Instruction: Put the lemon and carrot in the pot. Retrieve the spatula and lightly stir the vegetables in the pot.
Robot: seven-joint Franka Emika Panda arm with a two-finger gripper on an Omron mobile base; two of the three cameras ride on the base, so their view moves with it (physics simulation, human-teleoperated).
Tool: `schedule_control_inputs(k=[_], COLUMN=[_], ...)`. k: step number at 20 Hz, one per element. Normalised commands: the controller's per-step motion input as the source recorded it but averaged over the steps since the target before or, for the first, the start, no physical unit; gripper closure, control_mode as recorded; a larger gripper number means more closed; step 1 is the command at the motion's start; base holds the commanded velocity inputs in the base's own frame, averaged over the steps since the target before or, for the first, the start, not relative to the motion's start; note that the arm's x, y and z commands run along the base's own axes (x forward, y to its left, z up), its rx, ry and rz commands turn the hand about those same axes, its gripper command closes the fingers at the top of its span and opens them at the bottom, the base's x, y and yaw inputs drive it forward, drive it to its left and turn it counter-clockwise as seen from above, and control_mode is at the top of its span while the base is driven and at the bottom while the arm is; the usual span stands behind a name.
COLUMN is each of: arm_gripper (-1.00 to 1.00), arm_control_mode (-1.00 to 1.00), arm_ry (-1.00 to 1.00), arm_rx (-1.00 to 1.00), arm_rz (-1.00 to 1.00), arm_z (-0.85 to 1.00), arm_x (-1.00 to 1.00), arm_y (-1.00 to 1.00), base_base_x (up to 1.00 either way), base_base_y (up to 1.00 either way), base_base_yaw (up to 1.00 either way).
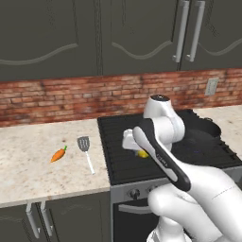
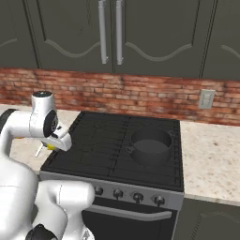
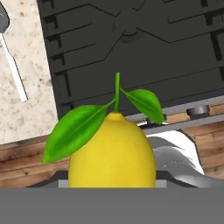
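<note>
Pincer (image 1: 141,152) clenched around lemon (image 3: 112,151) above the stove's front left, stem up in the hand view, carrot (image 1: 58,154) on worktop (image 1: 28,156), green top pointing away toward wall, spatula (image 1: 86,152) beside it, head away, pot (image 2: 150,145) on right burner.

This is looking like a home kitchen: a black stove (image 2: 112,140) with knobs along its front is sitting between speckled stone counters (image 1: 33,156). A red brick wall (image 1: 71,97) is running behind it, and dark cupboards (image 2: 154,33) with long handles are hanging above.
</note>
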Motion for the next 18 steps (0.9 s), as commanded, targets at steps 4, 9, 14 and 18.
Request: schedule_control_inputs(k=[4,9,14,18], arm_gripper=[1.00,1.00,1.00,1.00], arm_control_mode=[-1.00,-1.00,-1.00,-1.00], arm_ry=[0.00,0.00,-0.03,-0.09], arm_rx=[-0.04,-0.17,-0.14,-0.04], arm_rz=[0.00,0.02,0.11,0.08], arm_z=[0.58,0.45,0.48,0.20], arm_x=[-0.17,0.19,0.40,0.19], arm_y=[-0.48,-0.64,-0.90,-0.98], base_base_x=[0.00,0.00,0.00,0.00], base_base_y=[0.00,0.00,0.00,0.00], base_base_yaw=[0.00,0.00,0.00,0.00])
